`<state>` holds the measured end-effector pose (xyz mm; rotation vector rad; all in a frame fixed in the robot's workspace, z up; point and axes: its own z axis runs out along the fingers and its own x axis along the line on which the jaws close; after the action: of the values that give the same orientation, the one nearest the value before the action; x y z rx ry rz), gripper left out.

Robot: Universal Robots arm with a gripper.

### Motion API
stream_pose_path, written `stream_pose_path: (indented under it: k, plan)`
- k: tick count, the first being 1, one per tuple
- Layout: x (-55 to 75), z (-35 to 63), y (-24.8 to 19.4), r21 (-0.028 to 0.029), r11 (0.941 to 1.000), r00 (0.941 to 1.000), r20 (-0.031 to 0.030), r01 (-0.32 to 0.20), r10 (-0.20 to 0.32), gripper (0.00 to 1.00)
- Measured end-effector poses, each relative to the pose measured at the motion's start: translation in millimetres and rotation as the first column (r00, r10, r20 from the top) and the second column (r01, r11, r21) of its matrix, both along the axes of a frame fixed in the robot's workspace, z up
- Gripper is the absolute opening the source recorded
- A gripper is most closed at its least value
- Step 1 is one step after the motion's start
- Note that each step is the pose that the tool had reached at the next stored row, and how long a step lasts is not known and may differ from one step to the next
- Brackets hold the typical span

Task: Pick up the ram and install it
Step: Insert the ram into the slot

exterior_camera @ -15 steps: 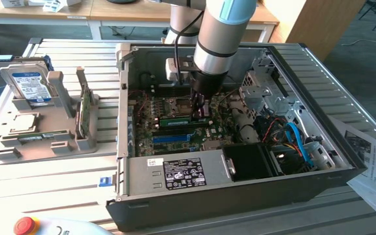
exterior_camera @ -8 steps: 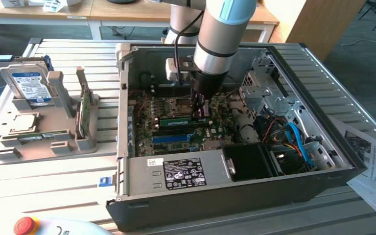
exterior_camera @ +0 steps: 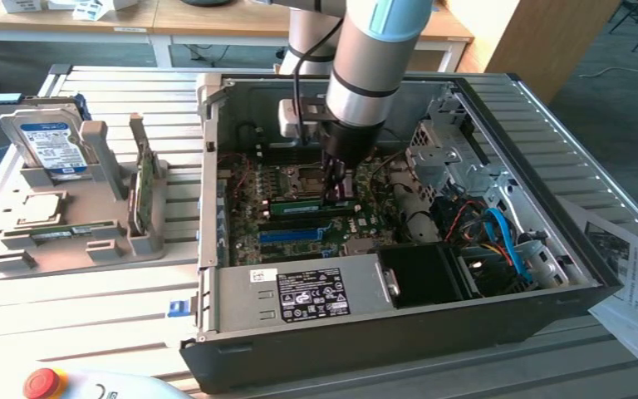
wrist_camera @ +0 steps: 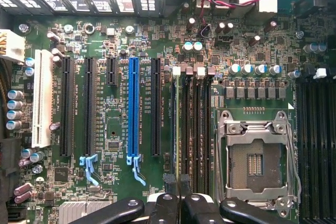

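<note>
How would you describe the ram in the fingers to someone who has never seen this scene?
Find the open computer case and follow the arm down to its gripper over the motherboard. The ram is the slim green stick clamped on edge between the fingers. Its neighbours are black slots and one blue slot; it alone is green and gripped.
</note>
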<state>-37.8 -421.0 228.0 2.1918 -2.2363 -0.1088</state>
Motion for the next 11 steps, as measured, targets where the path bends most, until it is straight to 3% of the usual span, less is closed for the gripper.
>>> stream_pose_path:
  k: [11]
  plan:
    - [-0.5, 0.1, 0.0, -0.0002, 1.0000, 1.0000, -0.0002, -0.001, 0.001, 0.12]
